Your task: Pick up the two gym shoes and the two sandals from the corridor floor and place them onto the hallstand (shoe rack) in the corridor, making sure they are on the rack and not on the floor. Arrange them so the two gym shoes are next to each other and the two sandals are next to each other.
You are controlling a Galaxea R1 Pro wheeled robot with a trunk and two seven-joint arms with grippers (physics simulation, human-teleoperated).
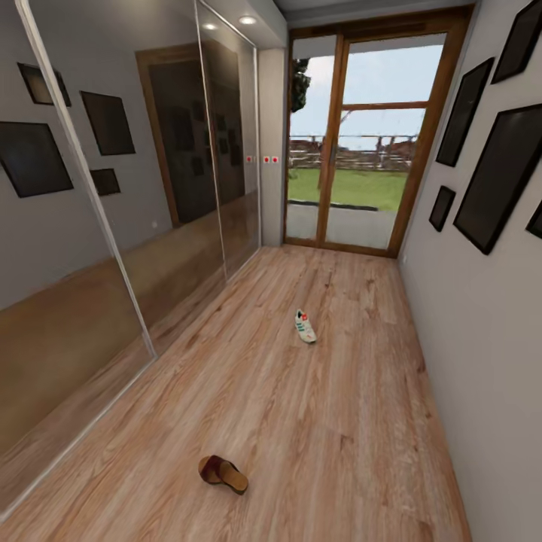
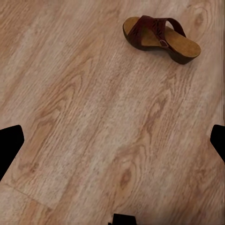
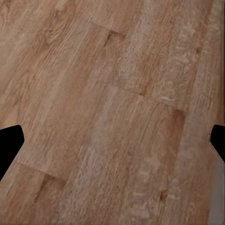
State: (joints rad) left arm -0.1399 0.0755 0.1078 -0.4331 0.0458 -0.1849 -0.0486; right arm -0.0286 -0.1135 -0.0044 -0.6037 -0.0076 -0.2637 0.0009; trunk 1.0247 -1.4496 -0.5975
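The robot is looking down a narrow corridor, and this is the searching and approaching step: nothing is picked up yet. One dark brown leather sandal with a tan footbed (image 1: 223, 473) is lying on the warm light-brown wood-plank floor (image 1: 339, 421), near and a little to the left. One white low-top gym shoe with green stripes and a red patch (image 1: 305, 327) is sitting farther off, near the middle of the corridor, well apart from the sandal.

The left gripper (image 2: 112, 140) is hanging wide open over bare planks, with the sandal ahead of it and not between its fingers. The right gripper (image 3: 112, 140) is likewise spread wide over bare floor, holding nothing.

The next move, I judge, calls for lowering the left arm onto the sandal.

Around them: a mirrored sliding-door wardrobe (image 1: 113, 226) is running along the left, dark framed pictures (image 1: 500, 173) are hanging on the right wall, and a wood-framed glass door (image 1: 361, 143) is closing the far end. Nothing is lying between the robot and the sandal.
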